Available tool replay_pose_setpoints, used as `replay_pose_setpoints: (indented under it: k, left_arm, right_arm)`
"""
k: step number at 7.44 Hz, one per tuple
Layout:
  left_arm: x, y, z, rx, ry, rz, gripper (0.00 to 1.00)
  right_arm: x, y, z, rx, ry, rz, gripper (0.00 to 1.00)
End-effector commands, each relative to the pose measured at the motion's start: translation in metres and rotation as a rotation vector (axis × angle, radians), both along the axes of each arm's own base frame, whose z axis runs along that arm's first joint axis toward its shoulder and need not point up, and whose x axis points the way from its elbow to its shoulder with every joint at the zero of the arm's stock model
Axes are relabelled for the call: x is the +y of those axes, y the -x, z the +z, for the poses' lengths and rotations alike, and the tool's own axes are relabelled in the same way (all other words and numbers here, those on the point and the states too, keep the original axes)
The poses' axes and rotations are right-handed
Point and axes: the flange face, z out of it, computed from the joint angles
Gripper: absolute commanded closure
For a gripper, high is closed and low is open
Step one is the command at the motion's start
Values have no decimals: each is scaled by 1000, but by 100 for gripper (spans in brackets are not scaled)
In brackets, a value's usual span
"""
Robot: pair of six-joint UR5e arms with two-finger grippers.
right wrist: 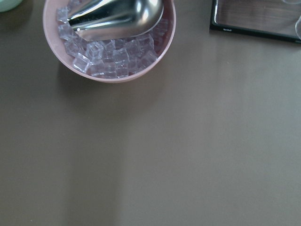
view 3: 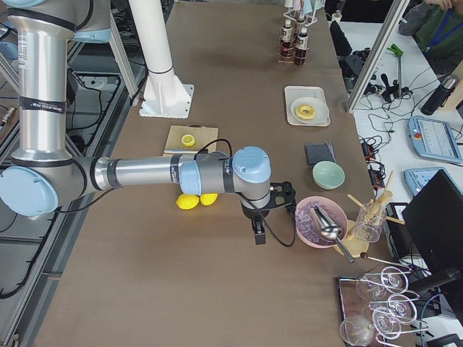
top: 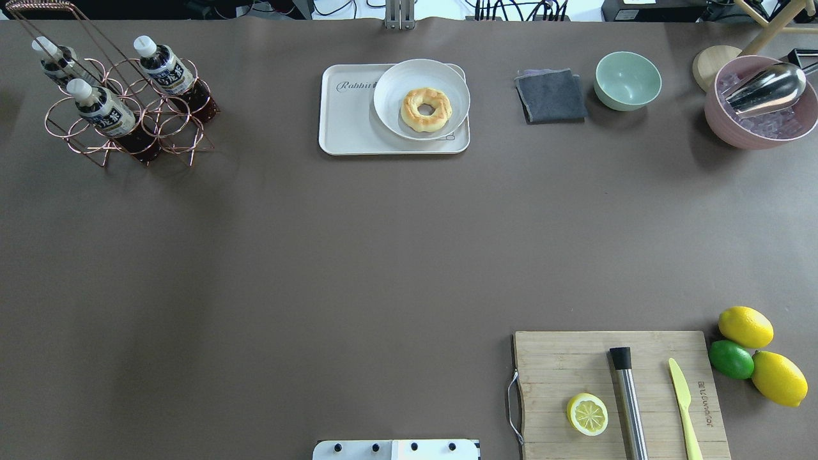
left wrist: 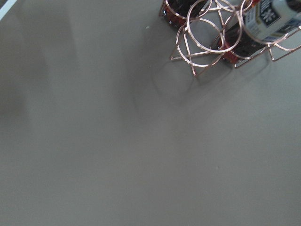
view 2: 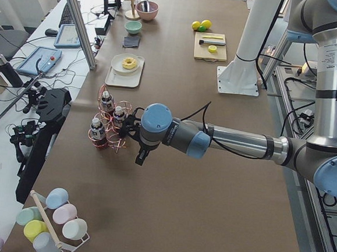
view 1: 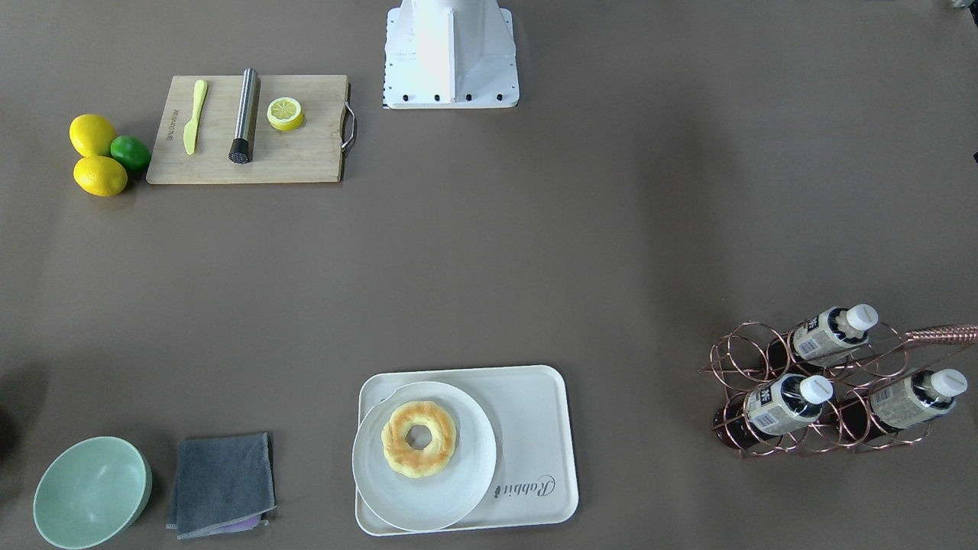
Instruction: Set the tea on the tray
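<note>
Can't tell if left gripper (view 2: 141, 156) or right gripper (view 3: 258, 233) is open. Tea's (top: 102, 110) wedged in the rack (top: 160, 121); yanking could tip it. Plate (top: 391, 105) hogs tray (top: 348, 131).

**Desk layout, from the robot's side**

At the far left corner of the desk (top: 383, 255) stands a rack (view 1: 846, 386) with three teas (top: 102, 108) tilted in its rings. The tray (top: 348, 128) lies at far centre. A plate (top: 396, 83) sits on its right part, overlapping the far rim, with a donut (top: 426, 109) on it. Right of the tray come a cloth (top: 551, 96), then a bowl (top: 627, 80) just beside it. At the far right corner is an ice bowl (top: 722, 121) with a scoop (top: 767, 86) resting in it. A board (top: 556, 364) lies near right, carrying, left to right, a lemon half (top: 587, 414), a muddler (top: 629, 402) and a knife (top: 684, 402). Just beside its right edge are two lemons (top: 746, 326) with a lime (top: 731, 359) between them. The base (top: 396, 449) stands near centre, left of the board.
</note>
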Motion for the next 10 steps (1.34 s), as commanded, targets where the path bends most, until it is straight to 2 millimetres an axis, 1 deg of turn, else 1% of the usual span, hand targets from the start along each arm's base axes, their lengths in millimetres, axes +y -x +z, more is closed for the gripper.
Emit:
replay_pose_setpoints:
  k: [1,2,3,4,5,6,7,8,9,10]
  left_arm:
    - [-37,-6,-55,16,-96,-32,0]
    - [-39,-6,-75,33,-96,-95,0]
    - [-43,-16,-91,43,-120,-163,0]
    - [-46,-41,-100,45,-139,-228,0]
    - [-51,-77,-105,28,-156,-287,0]
    - [-54,-118,-110,13,-173,-347,0]
    - [-56,-140,-110,-5,-198,-382,1]
    - [-59,-150,-116,-8,-212,-424,1]
    - [-64,-172,-122,-8,-226,-486,1]
    - [-63,-188,-123,-26,-242,-520,1]
  right_arm:
    - [-18,17,-31,-14,-113,-36,0]
    - [-25,24,-41,-19,-134,-51,0]
    - [-22,25,-39,-20,-138,-61,0]
    - [-24,30,-41,-18,-167,-70,0]
    - [-25,36,-41,-20,-180,-79,0]
    - [-26,41,-40,-21,-181,-90,0]
    - [-26,42,-40,-19,-182,-93,0]
    - [-26,42,-40,-17,-186,-96,0]
    - [-26,43,-40,-15,-186,-97,0]
    - [-26,43,-40,-17,-186,-99,0]
